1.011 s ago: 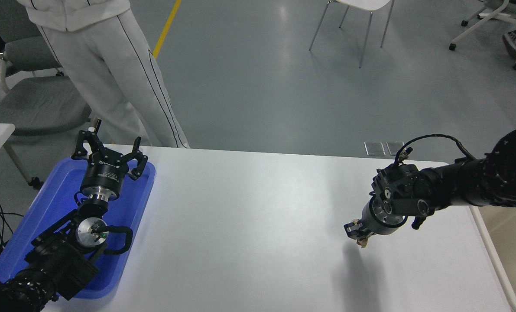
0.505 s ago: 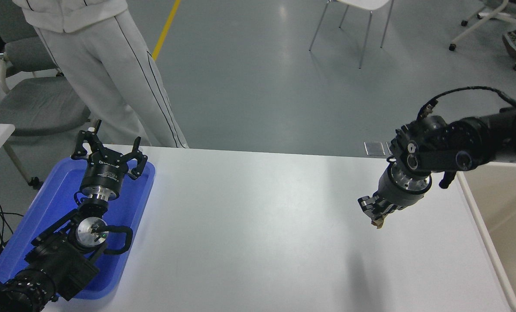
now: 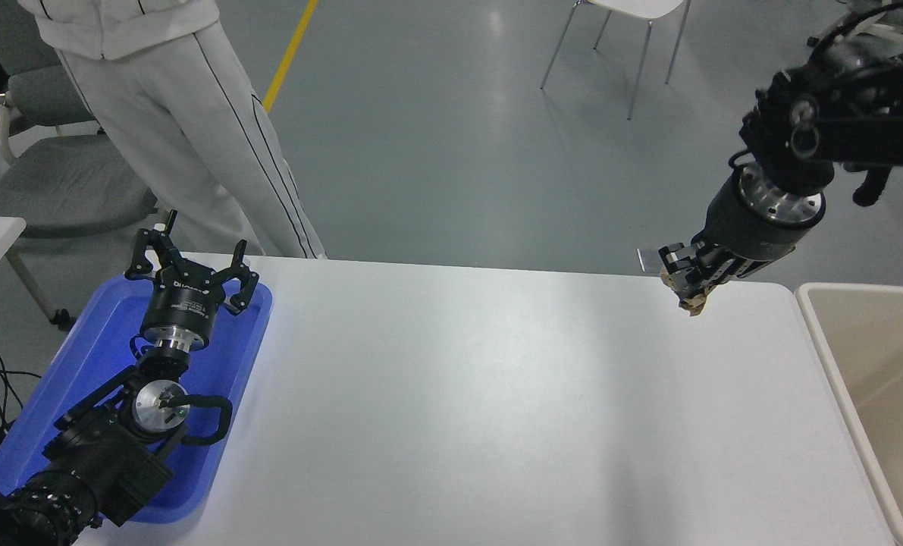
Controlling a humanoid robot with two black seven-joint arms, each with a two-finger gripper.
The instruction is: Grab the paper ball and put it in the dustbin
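My right gripper (image 3: 688, 282) hangs high above the table's far right part, fingers pointing down and shut on the tan paper ball (image 3: 694, 302), of which only a small crumpled bit shows below the fingertips. The cream dustbin (image 3: 825, 334) stands at the table's right edge, to the right of and lower than the gripper. My left gripper (image 3: 192, 264) is parked at the lower left over a blue tray, its fingers spread open and holding nothing.
A shallow blue tray (image 3: 87, 356) lies at the table's left edge under the left arm. A person in white trousers (image 3: 193, 144) stands beyond the far left corner. Chairs (image 3: 618, 30) stand on the floor behind the table.
My right arm has lifted the paper ball well up from the table and carried it toward the far right, nearer the dustbin. The left arm has not moved.
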